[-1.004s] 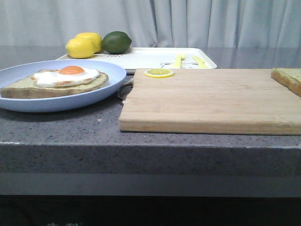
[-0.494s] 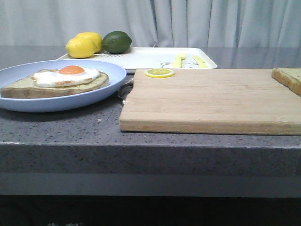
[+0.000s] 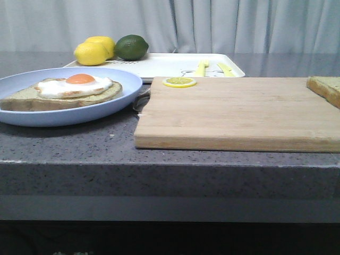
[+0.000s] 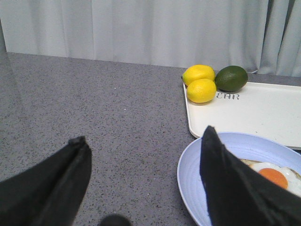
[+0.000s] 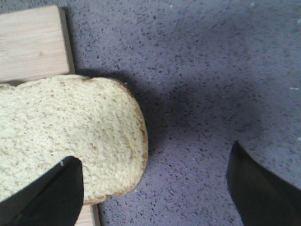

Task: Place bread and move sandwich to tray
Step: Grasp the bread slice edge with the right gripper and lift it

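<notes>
The bread (image 3: 325, 87) lies at the far right end of the wooden cutting board (image 3: 239, 111); in the right wrist view the bread (image 5: 70, 127) overhangs the board's edge above the grey counter. My right gripper (image 5: 154, 155) is open above it, one finger over the slice and the other over the counter. The sandwich (image 3: 69, 91), one bread slice topped with a fried egg, rests on the light-blue plate (image 3: 106, 109) at left. My left gripper (image 4: 144, 136) is open beside the plate (image 4: 193, 174), holding nothing. The white tray (image 3: 170, 65) stands behind. Neither gripper shows in the front view.
Two lemons (image 3: 94, 51) and a lime (image 3: 131, 47) sit on the tray's left corner, with yellow cutlery (image 3: 212, 68) at its right. A lemon slice (image 3: 179, 82) lies on the board's back edge. A curtain hangs behind the counter.
</notes>
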